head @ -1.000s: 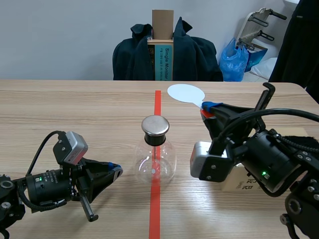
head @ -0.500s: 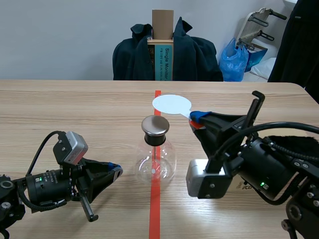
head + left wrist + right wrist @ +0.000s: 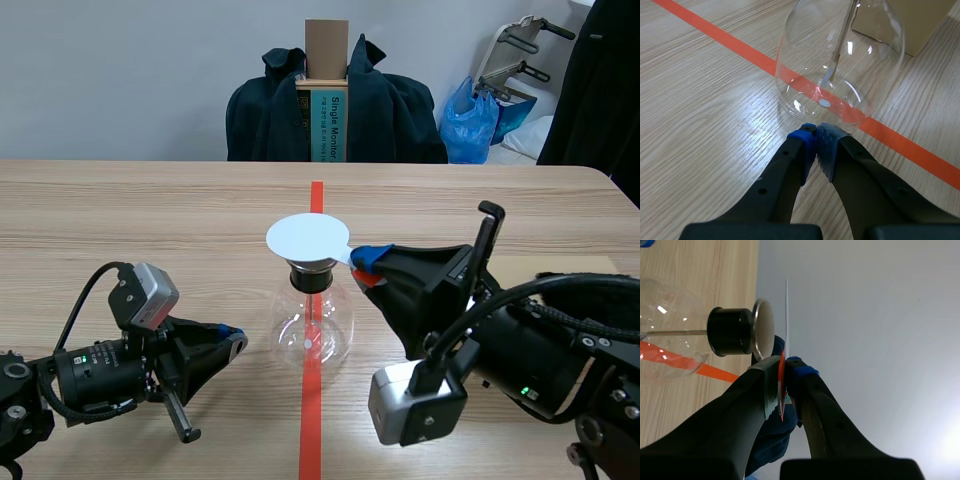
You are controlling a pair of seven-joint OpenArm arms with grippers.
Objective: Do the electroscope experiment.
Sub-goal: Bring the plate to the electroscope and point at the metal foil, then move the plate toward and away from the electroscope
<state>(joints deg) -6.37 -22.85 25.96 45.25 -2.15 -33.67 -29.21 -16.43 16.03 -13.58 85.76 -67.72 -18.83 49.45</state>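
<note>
The electroscope is a clear glass flask point(image 3: 312, 328) with a black stopper and a round metal cap point(image 3: 763, 328), standing on the red tape line. My right gripper point(image 3: 362, 266) is shut on the red handle of a flat white disc point(image 3: 307, 238), which hovers level just above the cap, a thin gap showing in the right wrist view, where the disc point(image 3: 787, 315) is edge-on. My left gripper point(image 3: 228, 342) rests low on the table left of the flask, shut on nothing. In the left wrist view its fingertips point(image 3: 816, 142) meet just short of the flask point(image 3: 840, 65), with a thin rod inside.
A cardboard box point(image 3: 900, 22) lies behind the flask on the right side of the table. Beyond the table's far edge stands a chair draped with a dark jacket point(image 3: 335, 105) and a box. A blue bag point(image 3: 470, 120) sits at the back right.
My right arm has carried the white disc leftward and toward me, from beyond the flask's right to directly over its metal cap. The left arm has stayed put.
</note>
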